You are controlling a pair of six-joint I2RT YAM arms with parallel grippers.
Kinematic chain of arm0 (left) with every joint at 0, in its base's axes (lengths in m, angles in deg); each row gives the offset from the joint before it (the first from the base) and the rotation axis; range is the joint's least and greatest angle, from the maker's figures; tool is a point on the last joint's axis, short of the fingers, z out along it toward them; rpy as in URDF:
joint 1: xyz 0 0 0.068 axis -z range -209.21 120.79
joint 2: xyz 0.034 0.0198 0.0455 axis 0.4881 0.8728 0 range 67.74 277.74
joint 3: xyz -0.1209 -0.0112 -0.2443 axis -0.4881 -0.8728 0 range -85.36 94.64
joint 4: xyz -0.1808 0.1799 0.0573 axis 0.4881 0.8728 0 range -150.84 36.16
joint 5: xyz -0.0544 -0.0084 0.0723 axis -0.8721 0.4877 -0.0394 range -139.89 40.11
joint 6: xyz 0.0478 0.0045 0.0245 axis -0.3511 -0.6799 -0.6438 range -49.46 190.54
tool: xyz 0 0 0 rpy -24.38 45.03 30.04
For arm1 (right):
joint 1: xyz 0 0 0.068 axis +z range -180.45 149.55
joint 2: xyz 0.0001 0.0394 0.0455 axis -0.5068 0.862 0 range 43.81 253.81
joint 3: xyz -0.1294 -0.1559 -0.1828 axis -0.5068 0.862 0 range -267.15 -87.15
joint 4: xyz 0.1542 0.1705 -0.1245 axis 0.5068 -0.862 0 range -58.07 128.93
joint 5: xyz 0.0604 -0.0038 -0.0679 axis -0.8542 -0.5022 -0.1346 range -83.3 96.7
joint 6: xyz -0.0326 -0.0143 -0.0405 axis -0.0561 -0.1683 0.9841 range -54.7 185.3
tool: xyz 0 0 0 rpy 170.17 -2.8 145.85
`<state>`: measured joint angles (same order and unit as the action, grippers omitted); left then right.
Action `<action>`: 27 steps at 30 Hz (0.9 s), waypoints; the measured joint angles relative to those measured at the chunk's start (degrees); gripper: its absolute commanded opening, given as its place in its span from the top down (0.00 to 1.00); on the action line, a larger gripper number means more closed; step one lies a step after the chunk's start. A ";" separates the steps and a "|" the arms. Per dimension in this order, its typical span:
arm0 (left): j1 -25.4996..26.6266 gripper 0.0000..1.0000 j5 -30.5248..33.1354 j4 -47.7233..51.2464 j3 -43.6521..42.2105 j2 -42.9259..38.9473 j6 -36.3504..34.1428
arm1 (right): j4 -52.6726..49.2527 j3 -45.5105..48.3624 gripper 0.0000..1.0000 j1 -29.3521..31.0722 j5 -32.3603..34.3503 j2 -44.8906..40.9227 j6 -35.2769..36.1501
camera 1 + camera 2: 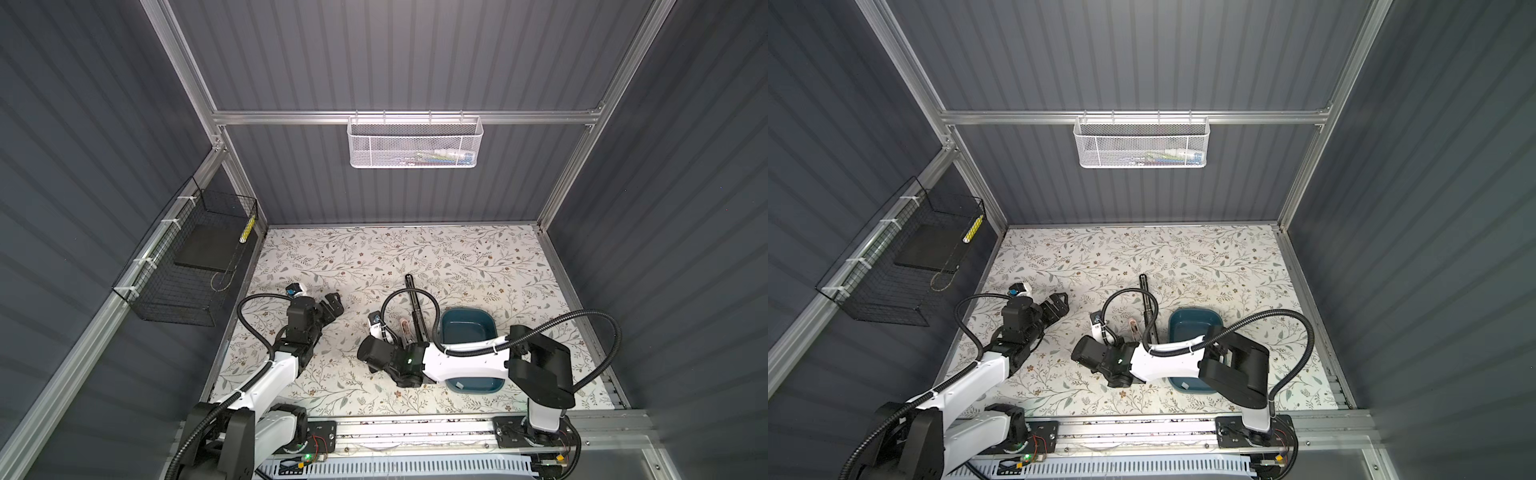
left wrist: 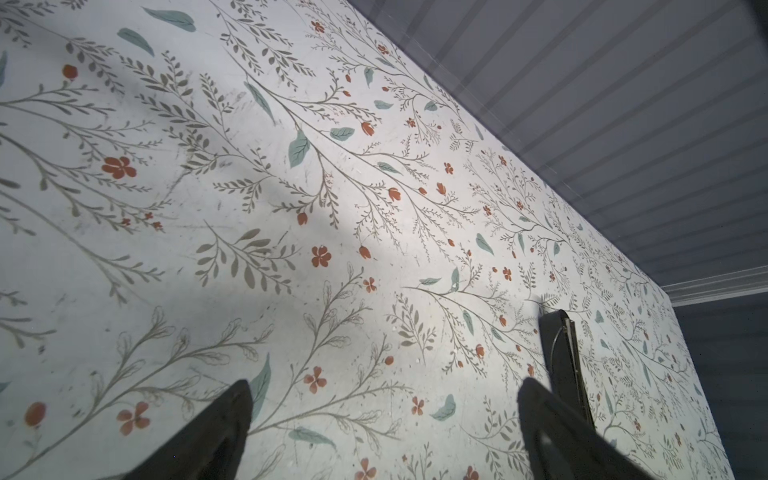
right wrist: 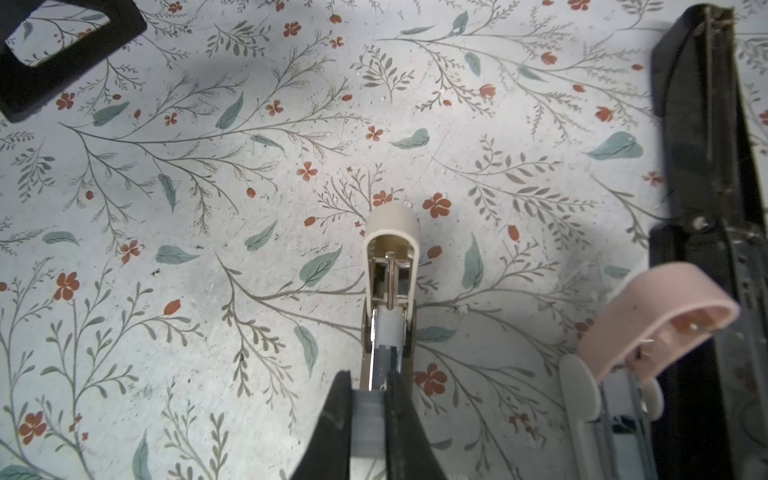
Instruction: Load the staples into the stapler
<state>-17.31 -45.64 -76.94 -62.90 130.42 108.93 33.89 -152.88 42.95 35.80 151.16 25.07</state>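
Grey flat staples (image 3: pixel 368 417) sit clamped in right pincer (image 3: pixel 368 384).

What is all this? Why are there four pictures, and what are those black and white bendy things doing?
Those are two robot arms, each ending in a pincher called a gripper. Two pictures look down from above on the whole flowery table; they are nearly the same. The other two come from a small camera on each arm's wrist, looking past its pincher. On the table lie a long black stapler, a pink stapler and a cream stapler, all flipped open, and a blue tub. The right gripper is pinched shut on a small grey strip of staples, right by the open cream stapler. The left gripper is wide open and holds nothing.
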 measured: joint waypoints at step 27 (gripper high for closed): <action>0.00 0.00 -1.33 -0.81 0.00 -0.70 -0.31 | -0.13 -1.46 0.90 -0.68 -0.63 2.69 -0.28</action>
<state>-17.31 -46.97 -77.75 -62.90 129.72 108.63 33.76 -154.35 42.27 35.17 153.85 24.79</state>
